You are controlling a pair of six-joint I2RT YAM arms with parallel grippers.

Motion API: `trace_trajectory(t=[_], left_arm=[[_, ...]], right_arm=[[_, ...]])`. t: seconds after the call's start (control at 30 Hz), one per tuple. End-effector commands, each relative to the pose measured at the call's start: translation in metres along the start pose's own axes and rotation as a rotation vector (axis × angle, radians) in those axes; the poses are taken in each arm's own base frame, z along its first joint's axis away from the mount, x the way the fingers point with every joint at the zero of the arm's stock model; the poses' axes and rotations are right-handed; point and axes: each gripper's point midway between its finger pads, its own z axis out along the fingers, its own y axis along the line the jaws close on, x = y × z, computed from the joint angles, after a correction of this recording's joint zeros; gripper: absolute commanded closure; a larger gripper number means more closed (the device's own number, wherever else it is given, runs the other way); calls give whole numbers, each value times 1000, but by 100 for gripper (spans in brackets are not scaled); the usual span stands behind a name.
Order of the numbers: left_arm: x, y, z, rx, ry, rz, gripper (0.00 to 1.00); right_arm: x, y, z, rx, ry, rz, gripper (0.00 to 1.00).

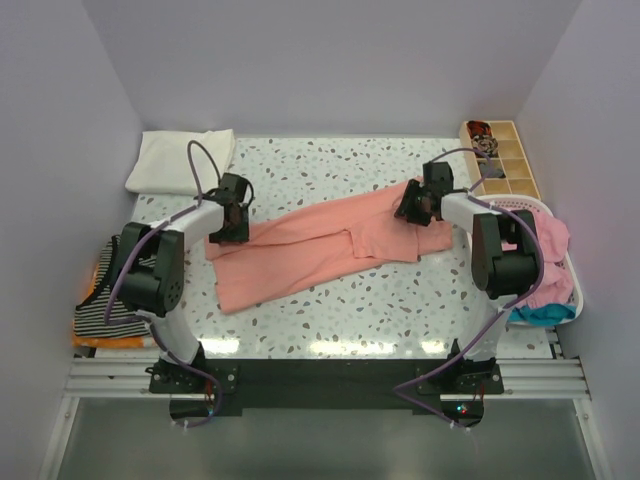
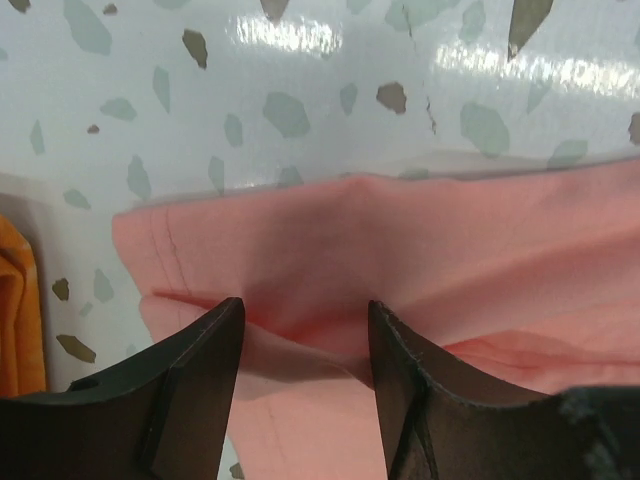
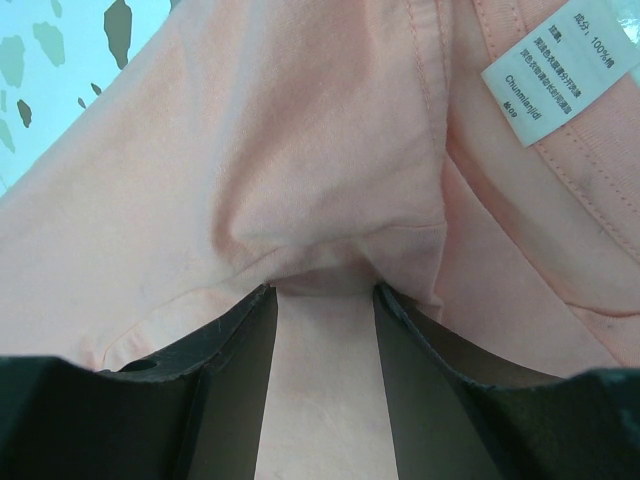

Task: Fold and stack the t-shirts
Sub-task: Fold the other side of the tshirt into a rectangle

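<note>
A salmon-pink t-shirt (image 1: 310, 245) lies in a long band slanting across the speckled table. My left gripper (image 1: 228, 230) is down on its left end. In the left wrist view the jaws (image 2: 305, 310) stand apart over a raised ridge of the pink cloth (image 2: 420, 250), near its hemmed corner. My right gripper (image 1: 412, 208) rests on the shirt's right end. There the jaws (image 3: 322, 290) are also apart, pressed into puckered pink cloth (image 3: 250, 150) beside the white neck label (image 3: 545, 70). Neither gripper pinches the cloth.
A folded white tee (image 1: 180, 160) lies at the back left. A black-and-white striped tee (image 1: 105, 300) rests on orange cloth (image 2: 15, 310) at the left edge. A white basket (image 1: 572, 285) at the right holds pink (image 1: 548, 240) and teal (image 1: 540, 312) tees. A compartment tray (image 1: 505, 160) stands behind it.
</note>
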Motion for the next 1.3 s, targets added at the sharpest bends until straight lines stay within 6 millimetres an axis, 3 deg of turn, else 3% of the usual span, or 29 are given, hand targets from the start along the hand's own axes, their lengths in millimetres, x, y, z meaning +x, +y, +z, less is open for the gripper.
trace_trajectory(t=[0.0, 0.27, 0.43, 0.6, 0.7, 0.83, 1.03, 1.17, 1.27], left_arm=[[6, -7, -21, 87, -5, 1, 44], [34, -9, -37, 150, 63, 19, 54], [70, -16, -40, 209, 157, 21, 62], [84, -6, -50, 184, 183, 12, 81], [67, 7, -58, 110, 118, -19, 87], [23, 10, -69, 80, -16, -68, 87], [-29, -24, -66, 219, -144, -85, 85], [-31, -53, -43, 317, -101, -78, 92], [-21, -62, -33, 339, -76, -77, 95]], right_arm=[[46, -30, 15, 93, 145, -9, 51], [48, -30, 17, 89, 154, -13, 52], [50, -31, 17, 91, 161, -11, 52], [49, -30, 16, 90, 159, -15, 52], [49, -30, 16, 91, 157, -14, 52], [47, -28, 14, 85, 151, -13, 52], [47, -28, 15, 79, 152, -16, 52], [48, -29, 14, 84, 153, -19, 52], [48, -30, 15, 89, 154, -19, 52]])
